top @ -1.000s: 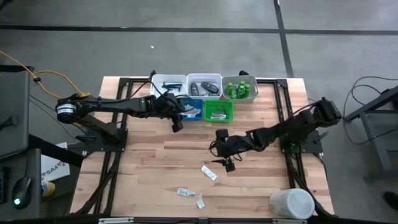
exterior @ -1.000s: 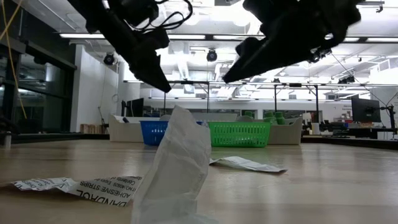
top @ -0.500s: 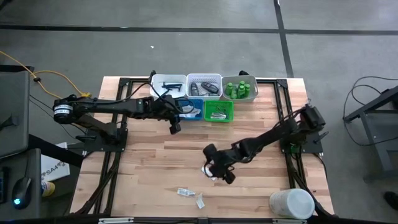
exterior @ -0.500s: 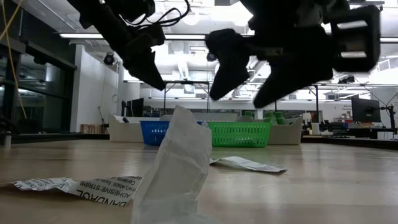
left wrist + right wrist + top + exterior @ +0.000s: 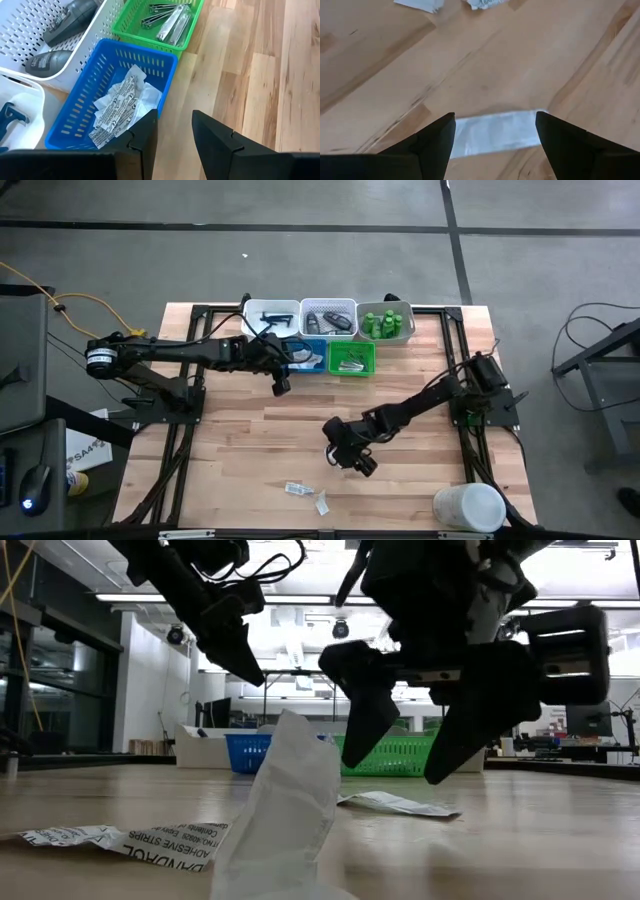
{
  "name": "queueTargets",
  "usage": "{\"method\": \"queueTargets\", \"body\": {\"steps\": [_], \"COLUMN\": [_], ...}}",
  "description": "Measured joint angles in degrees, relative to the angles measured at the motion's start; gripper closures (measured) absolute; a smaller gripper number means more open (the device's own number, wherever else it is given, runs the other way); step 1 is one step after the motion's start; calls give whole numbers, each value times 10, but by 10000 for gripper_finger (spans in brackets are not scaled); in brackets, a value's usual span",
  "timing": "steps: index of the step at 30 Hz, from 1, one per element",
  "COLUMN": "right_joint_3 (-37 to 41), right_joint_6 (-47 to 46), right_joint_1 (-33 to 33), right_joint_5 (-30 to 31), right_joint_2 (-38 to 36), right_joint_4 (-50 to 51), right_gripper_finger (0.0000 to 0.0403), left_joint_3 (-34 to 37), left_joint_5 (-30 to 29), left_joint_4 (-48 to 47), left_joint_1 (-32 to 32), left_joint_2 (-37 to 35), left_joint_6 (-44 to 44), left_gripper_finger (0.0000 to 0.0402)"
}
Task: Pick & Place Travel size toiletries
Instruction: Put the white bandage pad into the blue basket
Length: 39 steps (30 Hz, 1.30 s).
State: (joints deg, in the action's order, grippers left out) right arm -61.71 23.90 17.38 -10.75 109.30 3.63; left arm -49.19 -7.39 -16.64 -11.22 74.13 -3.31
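Right gripper jaws wide, straddling a white packet lying flat on the table, above it, no contact visible. Left gripper jaws narrowly open, empty, beside the blue tray.

The left gripper hangs with its fingers slightly parted above the wooden table, just beside a blue basket holding crumpled white packets. Next to it, a green basket holds metal nail clippers; a white basket holds dark grey oblong pieces.
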Motion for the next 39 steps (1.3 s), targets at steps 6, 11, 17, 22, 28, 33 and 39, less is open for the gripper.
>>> {"method": "queueTargets", "body": {"steps": [6, 11, 17, 22, 28, 33, 39], "right_joint_3": [-1, -2, -2, -2, -2, -2, -1], "right_joint_6": [1, 14, 10, -3, -15, -18, -14], "right_joint_1": [-19, -17, -17, -17, -13, -4, 4], "right_joint_5": [-26, -29, -6, -3, -1, 8, 25], "right_joint_2": [18, 34, 35, 35, 35, 35, 31], "right_joint_4": [10, -3, 12, 35, 45, 50, 45], "right_gripper_finger": [133, 133, 146, 207, 296, 356, 372], "left_joint_3": [0, 0, 0, 0, 0, 1, 1], "left_joint_5": [0, 1, 1, 1, 1, 3, 4], "left_joint_4": [1, -4, -3, -3, -3, -4, -4], "left_joint_1": [0, 0, 0, 0, 0, 0, 0], "left_joint_2": [0, 0, 1, 1, 1, 1, 1], "left_joint_6": [0, -2, -2, -2, -2, -5, -13], "left_gripper_finger": [282, 282, 282, 282, 282, 282, 282]}}
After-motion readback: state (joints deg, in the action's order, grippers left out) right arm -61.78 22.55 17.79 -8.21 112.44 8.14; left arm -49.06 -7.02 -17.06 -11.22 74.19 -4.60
